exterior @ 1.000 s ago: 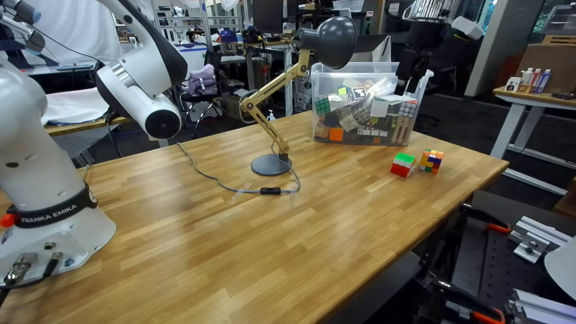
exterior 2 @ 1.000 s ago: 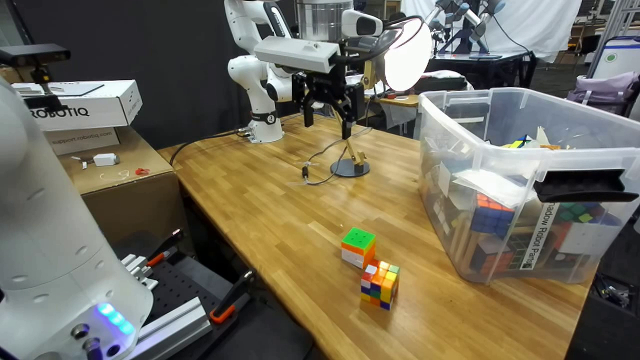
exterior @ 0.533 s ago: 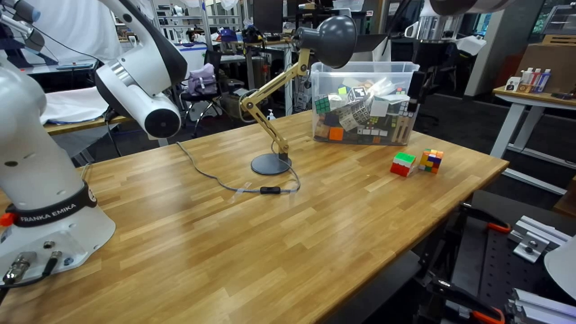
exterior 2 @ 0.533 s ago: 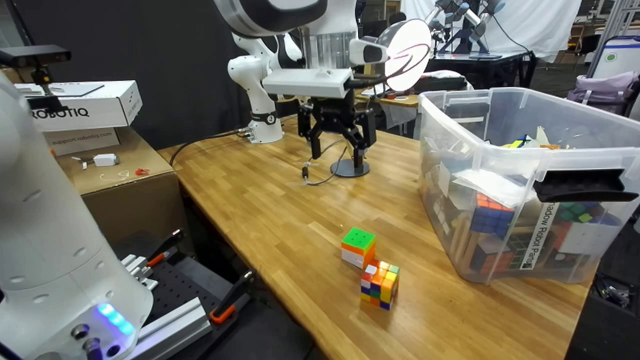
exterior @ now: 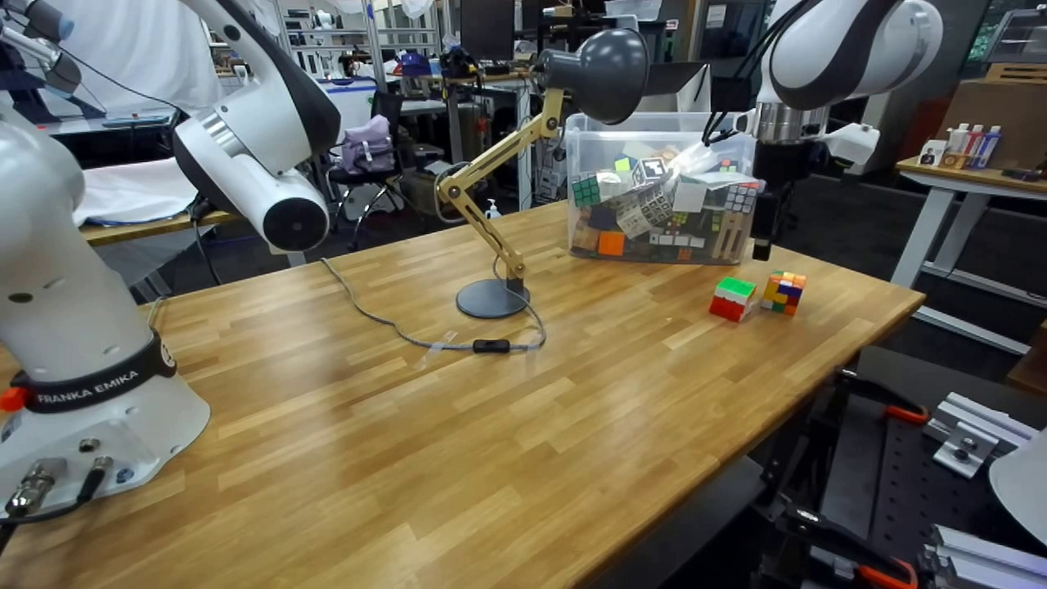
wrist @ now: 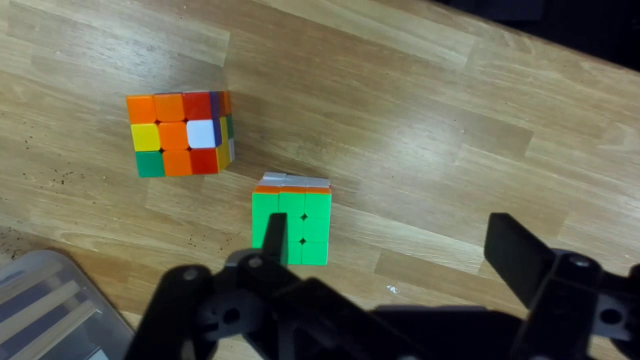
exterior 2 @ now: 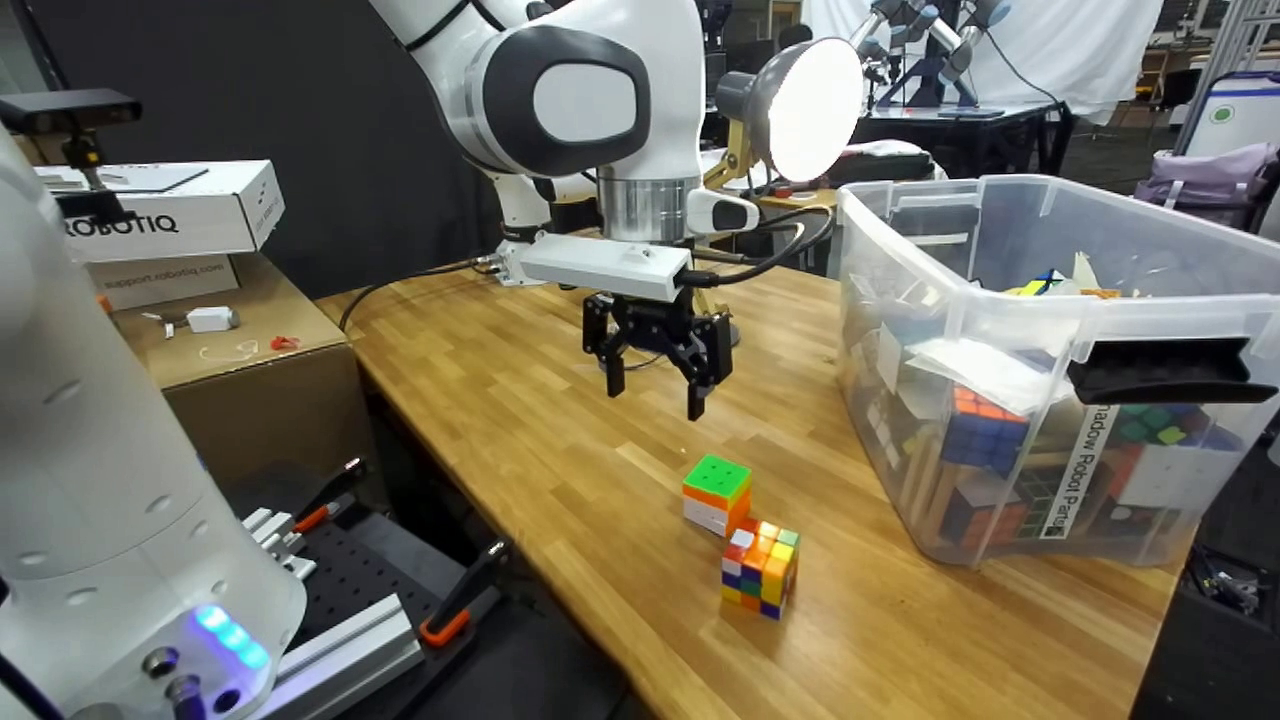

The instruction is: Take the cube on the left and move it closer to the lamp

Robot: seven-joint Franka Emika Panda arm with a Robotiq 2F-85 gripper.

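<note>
The cube (exterior: 730, 304), with a green top and red and white sides, stands on the table near the bin; it also shows in an exterior view (exterior 2: 716, 495) and in the wrist view (wrist: 317, 227). The lamp (exterior: 503, 157), with a tan jointed arm and round dark base, stands further along the table; its lit head shows in an exterior view (exterior 2: 812, 110), its base partly hidden behind my gripper. My gripper (exterior 2: 655, 401) is open and empty, above the table and apart from the cube. In the wrist view (wrist: 389, 222), its left finger overlaps the cube's green face.
A mixed-colour cube (exterior 2: 760, 570) stands close beside the green-topped cube. A clear plastic bin (exterior: 662, 123) full of puzzles stands beside them. The lamp cord with a black switch (exterior: 492, 347) is taped to the table. Another white arm's base (exterior: 98, 393) stands at the table's far end.
My gripper has moved down from above the bin's height to lower over the table, nearer the cubes. It stays open. The cubes, lamp and bin have not moved.
</note>
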